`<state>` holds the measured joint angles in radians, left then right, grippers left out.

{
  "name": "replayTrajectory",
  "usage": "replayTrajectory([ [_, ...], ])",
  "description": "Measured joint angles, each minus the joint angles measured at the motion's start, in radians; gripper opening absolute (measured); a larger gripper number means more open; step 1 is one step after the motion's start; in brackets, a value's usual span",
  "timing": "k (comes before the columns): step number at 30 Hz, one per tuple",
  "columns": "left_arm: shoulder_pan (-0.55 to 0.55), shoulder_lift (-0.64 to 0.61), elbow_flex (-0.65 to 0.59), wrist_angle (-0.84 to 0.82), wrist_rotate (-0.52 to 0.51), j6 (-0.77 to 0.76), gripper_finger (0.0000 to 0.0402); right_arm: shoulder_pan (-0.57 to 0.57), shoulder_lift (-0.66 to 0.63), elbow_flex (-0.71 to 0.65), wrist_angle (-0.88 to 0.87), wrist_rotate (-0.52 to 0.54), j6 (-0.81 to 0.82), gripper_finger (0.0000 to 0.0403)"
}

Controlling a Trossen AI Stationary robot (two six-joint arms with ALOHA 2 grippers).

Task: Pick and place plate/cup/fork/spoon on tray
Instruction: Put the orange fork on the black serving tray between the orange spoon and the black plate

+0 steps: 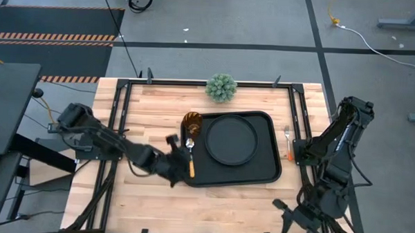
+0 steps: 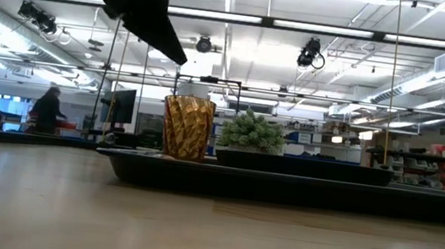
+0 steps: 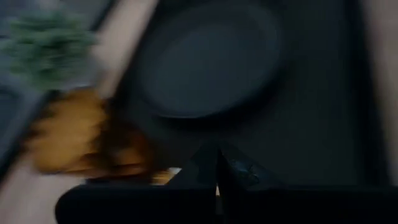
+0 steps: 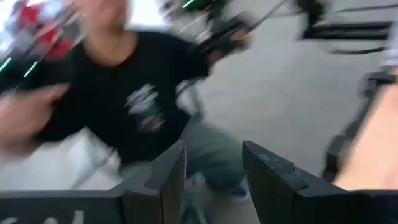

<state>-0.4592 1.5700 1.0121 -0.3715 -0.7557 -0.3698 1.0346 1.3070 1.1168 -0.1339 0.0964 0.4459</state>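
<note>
The black tray [image 1: 271, 175] lies in the middle of the table with the round black plate [image 1: 231, 139] on it. The amber cup [image 1: 192, 123] stands upright in the tray's far left corner. The spoon [image 1: 190, 157] lies along the tray's left edge, its silver bowl toward the cup. The fork [image 1: 287, 142] lies on the table just right of the tray. My left gripper [image 1: 180, 159] hovers shut above the tray's left edge by the spoon, holding nothing [image 3: 217, 171]. My right gripper [image 4: 214, 168] is open and empty, raised at the table's right edge [image 1: 294, 155].
A small green plant [image 1: 222, 87] stands at the table's far edge behind the tray. A person in a black shirt [image 4: 134, 106] is in the room beyond my right gripper. Bare wood lies at the near side and left of the tray.
</note>
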Motion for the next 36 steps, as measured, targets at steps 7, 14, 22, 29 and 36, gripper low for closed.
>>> replayTrajectory([
  [7, 0.063, -0.075, -0.129, 0.145, -0.227, 0.015, 0.0006, -0.113, -0.039, 0.000, -0.277, -0.259, -0.186, 0.0165],
  [14, 0.110, -0.141, -0.022, 0.295, -0.094, 0.261, 0.0008, -0.394, -0.142, 0.000, -0.528, -0.260, 0.204, 0.0165],
  [22, 0.121, -0.234, 0.113, 0.101, -0.071, 0.057, 0.0008, -0.584, -0.270, 0.001, -0.825, -0.139, 0.425, 0.0165],
  [29, 0.084, -0.324, 0.142, -0.036, -0.155, -0.037, 0.0009, -0.611, -0.279, -0.007, -1.235, 0.066, 0.808, 0.0166],
  [36, 0.094, -0.409, 0.142, -0.031, -0.217, -0.011, 0.0009, -0.632, -0.255, -0.105, -1.132, 0.080, 0.757, 0.0165],
])
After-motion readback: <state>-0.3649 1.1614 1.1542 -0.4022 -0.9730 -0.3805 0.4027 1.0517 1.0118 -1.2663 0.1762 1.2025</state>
